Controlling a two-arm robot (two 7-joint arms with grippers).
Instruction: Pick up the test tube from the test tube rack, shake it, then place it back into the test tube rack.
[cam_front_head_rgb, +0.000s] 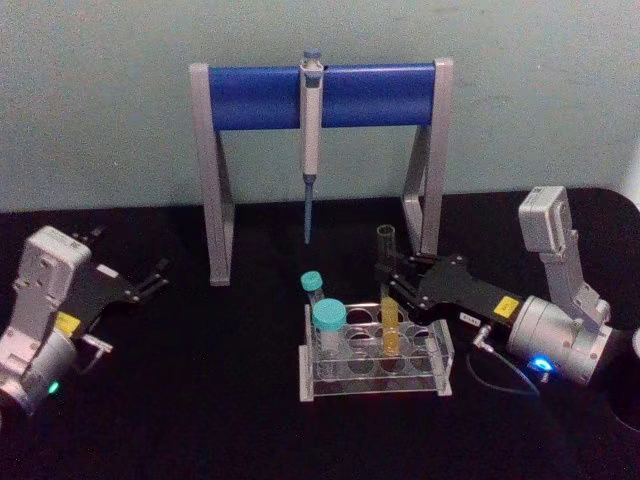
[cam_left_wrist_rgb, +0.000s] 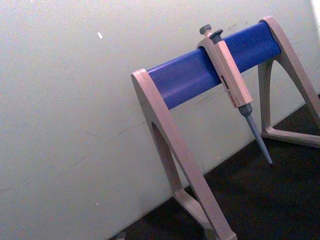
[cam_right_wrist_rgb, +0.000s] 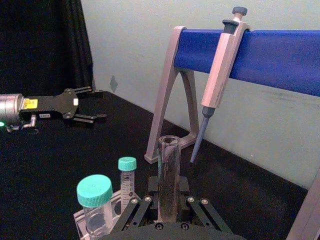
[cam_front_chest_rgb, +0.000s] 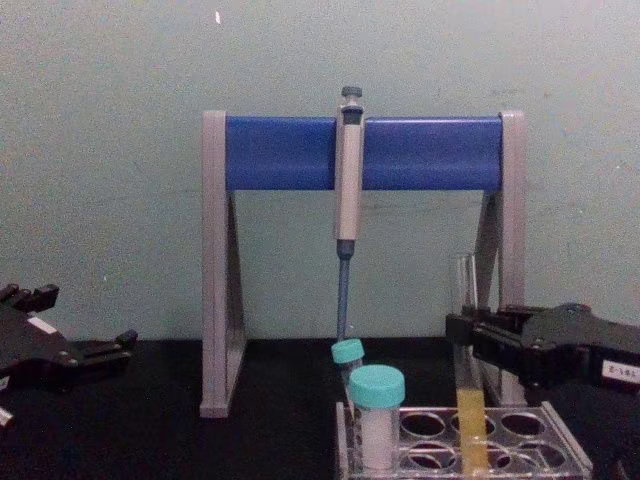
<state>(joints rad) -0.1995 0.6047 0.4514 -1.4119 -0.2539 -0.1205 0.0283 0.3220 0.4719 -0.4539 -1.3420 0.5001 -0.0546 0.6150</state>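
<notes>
Gripping tube (cam_front_head_rgb: 389, 335) above liquid line: right gripper (cam_front_head_rgb: 389, 281) reaches in from frame right, fingers closed narrow on glass. Tube upright, long axis vertical, foot seated in rack (cam_front_head_rgb: 372, 388), centre-right. Left gripper (cam_front_head_rgb: 155, 278) parked far left, fingers spread wide.

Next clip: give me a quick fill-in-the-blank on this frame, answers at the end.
The right gripper is at the test tube, which stands ___ in the test tube rack.
The rack also holds ___ teal-capped tubes.
The pipette hangs on the ___ bar of the pipette stand.
The left gripper has its fingers ___.
Missing: upright; two; blue; open.
</notes>
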